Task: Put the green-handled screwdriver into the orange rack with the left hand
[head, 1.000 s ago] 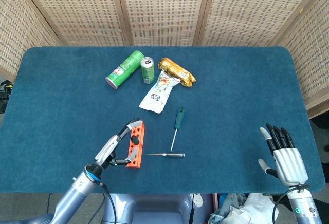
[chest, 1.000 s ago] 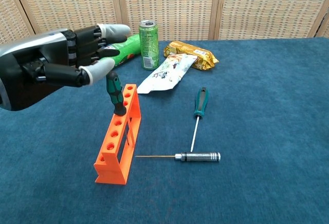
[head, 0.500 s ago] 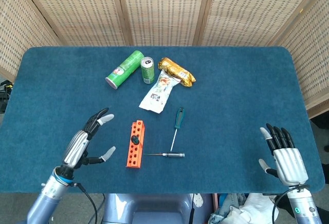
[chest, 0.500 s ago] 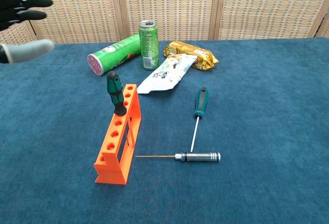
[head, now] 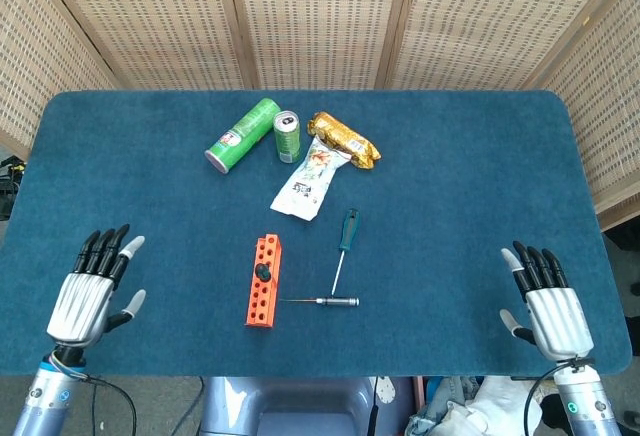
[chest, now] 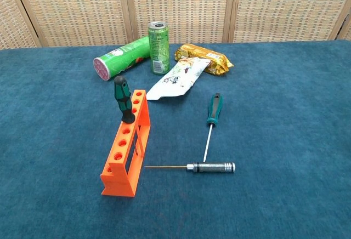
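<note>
A green-handled screwdriver point(chest: 123, 100) stands upright in a hole of the orange rack point(chest: 125, 146), near the rack's middle; from above it shows as a dark spot point(head: 262, 272) on the rack point(head: 262, 295). A second green-handled screwdriver point(chest: 212, 118) lies flat on the blue table to the right of the rack, also seen as the loose screwdriver point(head: 344, 239) in the head view. My left hand point(head: 89, 297) hovers open at the near left edge, far from the rack. My right hand point(head: 550, 314) is open at the near right. Neither hand shows in the chest view.
A metal-handled precision screwdriver point(chest: 205, 167) lies right of the rack's near end. At the back stand a green can point(chest: 159, 40), a lying green tube point(chest: 122, 57), a white packet point(chest: 179, 78) and a gold packet point(chest: 204, 57). Wicker screens close the back.
My left hand released the screwdriver in the rack, opened and drew back left toward the near edge, leaving the chest view. The screwdriver stays upright in the rack. The right hand hardly moved.
</note>
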